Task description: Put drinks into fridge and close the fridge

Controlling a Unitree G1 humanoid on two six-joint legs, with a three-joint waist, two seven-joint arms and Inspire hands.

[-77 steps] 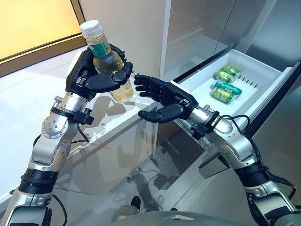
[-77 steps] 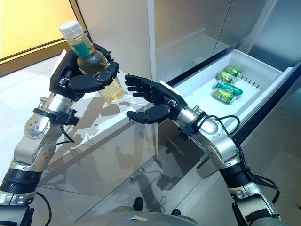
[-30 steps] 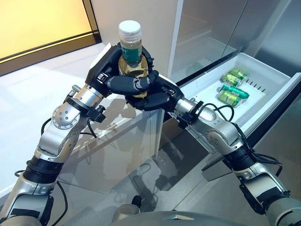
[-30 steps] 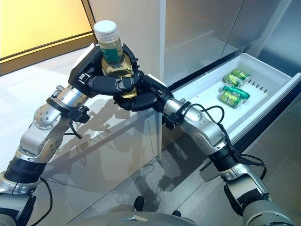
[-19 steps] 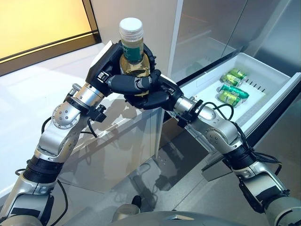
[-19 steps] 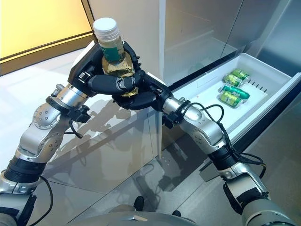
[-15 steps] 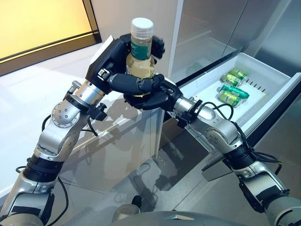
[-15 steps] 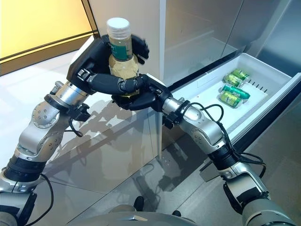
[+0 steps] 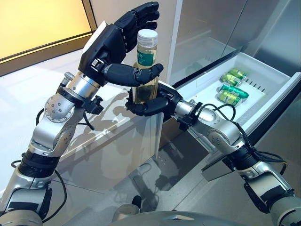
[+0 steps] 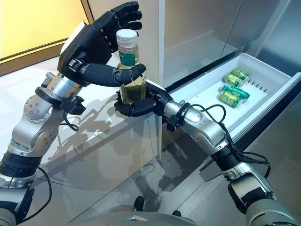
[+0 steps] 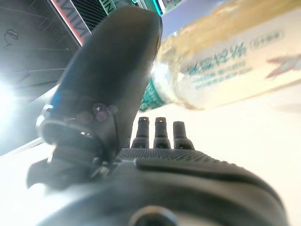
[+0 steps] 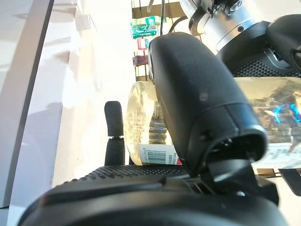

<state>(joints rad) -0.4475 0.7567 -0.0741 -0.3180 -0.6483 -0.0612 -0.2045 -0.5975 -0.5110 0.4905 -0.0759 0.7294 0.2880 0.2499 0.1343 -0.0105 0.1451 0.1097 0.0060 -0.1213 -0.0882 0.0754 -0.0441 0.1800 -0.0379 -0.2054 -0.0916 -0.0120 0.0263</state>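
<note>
A clear plastic bottle of pale yellow drink with a white cap and green label (image 9: 146, 70) stands upright, its lower body clamped in the curled right hand (image 9: 149, 104). The left hand (image 9: 120, 35) is spread, fingers behind the cap, thumb across the label. The bottle looks fairly full, so heavy, smooth and slightly squeezable; the lower body seems the surest hold. Its base is hidden in the right hand. Well off to that hand's right, green cans (image 9: 227, 88) lie in the white open fridge drawer (image 9: 263, 101).

Left hand (image 9: 117, 44) raised, fingers spread apart, thumb extended sideways, right hand (image 9: 153, 101) below it, fingers curled tight
</note>
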